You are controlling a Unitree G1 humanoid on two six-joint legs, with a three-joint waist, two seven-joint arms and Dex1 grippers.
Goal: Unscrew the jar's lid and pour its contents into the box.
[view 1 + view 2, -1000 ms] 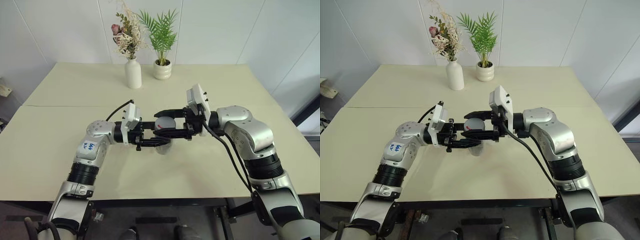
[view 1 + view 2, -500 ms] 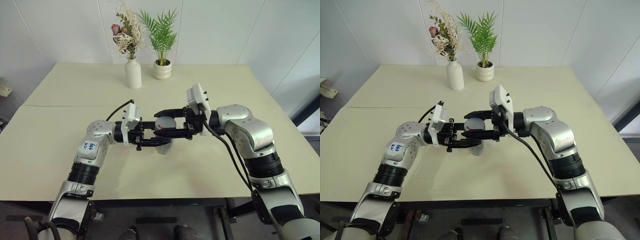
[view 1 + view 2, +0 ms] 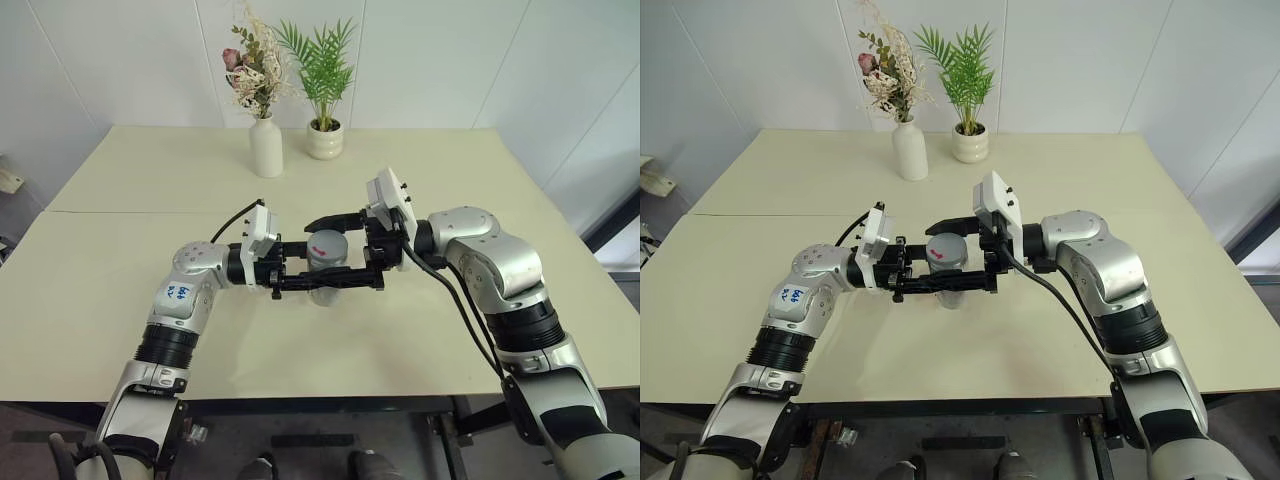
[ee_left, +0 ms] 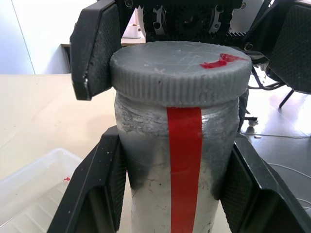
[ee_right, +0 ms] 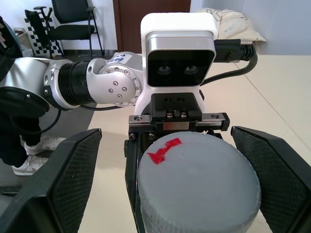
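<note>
The silvery-grey jar (image 4: 146, 160), with a red stripe down its side, is held upright above the table with my left gripper (image 3: 318, 282) shut on its body. The grey lid (image 5: 197, 179) with a red mark sits on the jar's mouth. My right gripper (image 5: 165, 133) comes in from the opposite side and stands open. Its fingers (image 4: 95, 48) flank the lid with a clear gap on one side only. The clear plastic box (image 4: 34, 194) lies on the table below the jar. The contents are hidden inside the jar.
A white vase (image 3: 266, 145) of dried flowers and a white plant pot (image 3: 324, 140) stand at the back of the cream table (image 3: 450, 330). Both arms meet over the table's middle, and its front edge runs just below them.
My right gripper has opened: its fingers, which were shut on the lid, now stand spread on either side of it. The left gripper and the jar have stayed in place.
</note>
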